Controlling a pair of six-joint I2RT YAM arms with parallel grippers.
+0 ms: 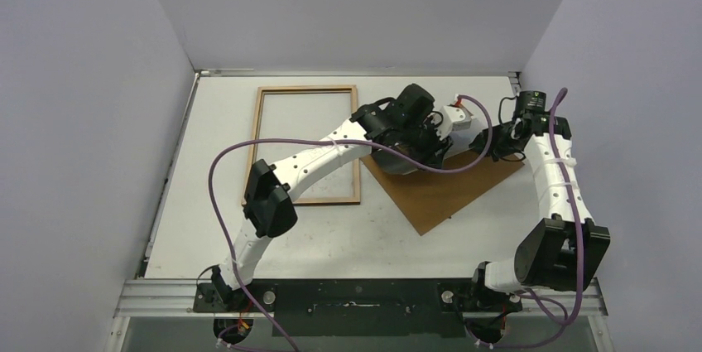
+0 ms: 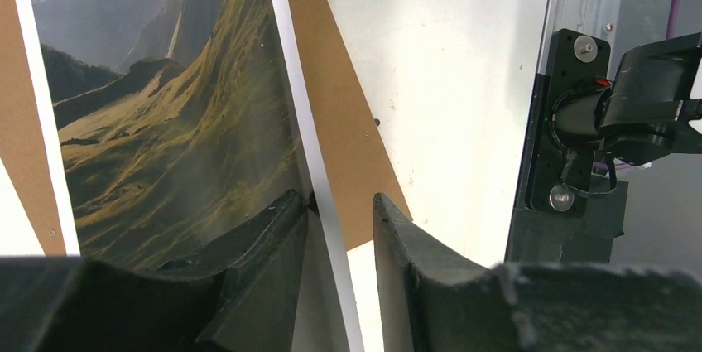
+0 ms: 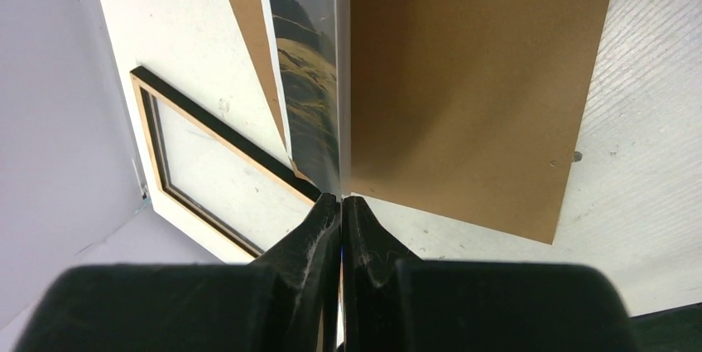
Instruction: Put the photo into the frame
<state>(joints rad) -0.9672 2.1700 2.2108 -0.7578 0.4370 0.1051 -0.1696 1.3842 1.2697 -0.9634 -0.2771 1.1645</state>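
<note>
From above, the frame point(image 1: 255, 145) lies flat on the desk point(image 1: 331, 236) at about 10 o'clock from the middle, and the white desk shows through its opening. A plain brown backing board point(image 1: 447, 190) lies askew at 3 o'clock from the frame, just beside the frame's right rail. The left arm point(image 1: 298, 166) crosses the frame's right rail, and its wrist hangs over the board's far corner. The right arm point(image 1: 563, 178) reaches the same spot from 3 o'clock. What lies between the two wrists is masked in this view.

In the left wrist view, the photo point(image 2: 165, 120) fills the picture from 9 to 12 o'clock, with the board showing on both sides of it. Its white-bordered edge runs down into the gap of the left claw point(image 2: 335, 224). That claw is narrowly parted. One fingertip point(image 2: 281, 228) touches the print and the other stands just clear, so the claw does not clamp it.

In the right wrist view, the right claw point(image 3: 340, 203) is pinched closed on the photo's edge. The sheet rises edge-on toward 12 o'clock from the tips. The board sits at 1 o'clock and the frame at 9 o'clock.
</note>
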